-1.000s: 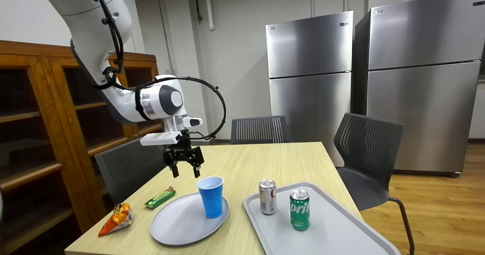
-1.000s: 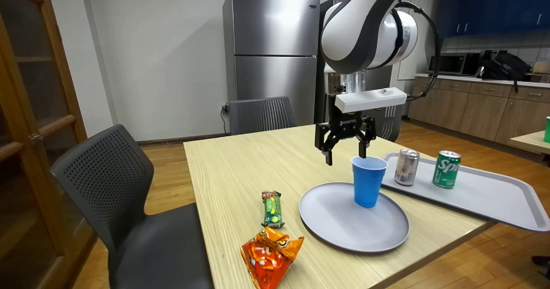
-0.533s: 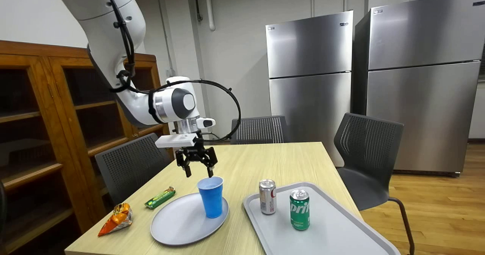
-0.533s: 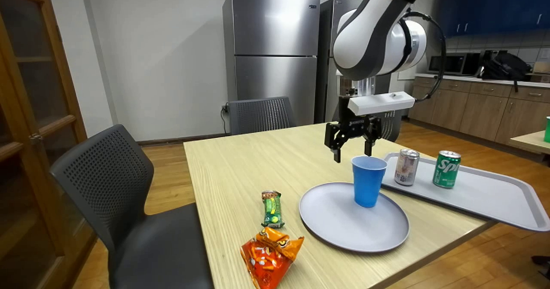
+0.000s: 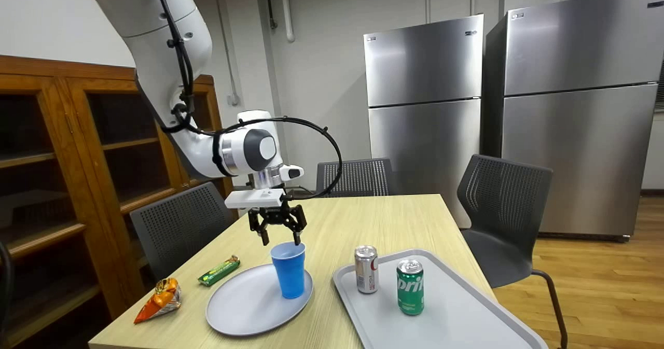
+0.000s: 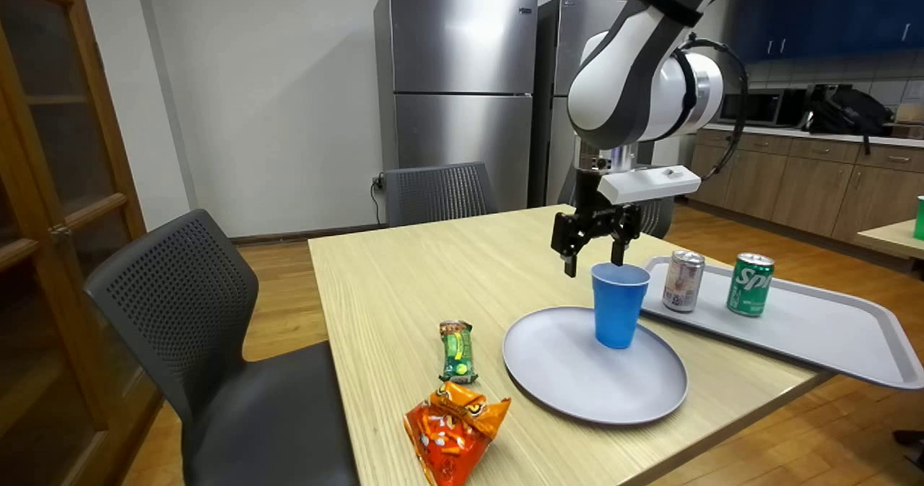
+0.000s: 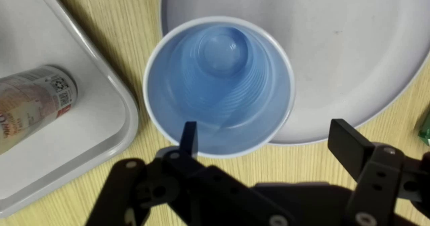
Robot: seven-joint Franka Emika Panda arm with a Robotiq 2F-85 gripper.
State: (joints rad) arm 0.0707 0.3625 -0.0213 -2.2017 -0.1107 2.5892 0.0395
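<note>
cup (image 7: 218,85): blue, upright on plate (image 7: 339,68), upper centre of wrist view
gripper (image 7: 265,130): spread wide, near cup, lower half
tray (image 7: 84,135): left side, can (image 7: 37,101) standing on it

Cup (image 7: 218,88) of thin-looking blue plastic, smooth and lightly glossy, fine ribbing inside the wall. Plate (image 6: 563,370) smooth, matt, plastic by its look. Tray (image 7: 87,125) smooth plastic too, faint sheen along the rim. Silver can (image 5: 366,270) and green can (image 5: 410,289) are metal, tops bare and shiny. Snack bag (image 6: 455,432) and green wrapper (image 6: 458,352): crinkled glossy film. Tabletop (image 6: 426,276) shows pale wood grain, low sheen. Gripper (image 6: 595,264) black, mostly matt, with small metal screws (image 7: 389,150); arm (image 5: 158,74) in smooth glossy shell. Refrigerators (image 5: 576,157) brushed metal, softly reflective. Chairs (image 5: 503,204) matt plastic, perforated backs. Cabinet (image 5: 80,157) varnished wood, glass panes (image 5: 119,118). Floor (image 5: 607,281) glossy wooden boards.
</note>
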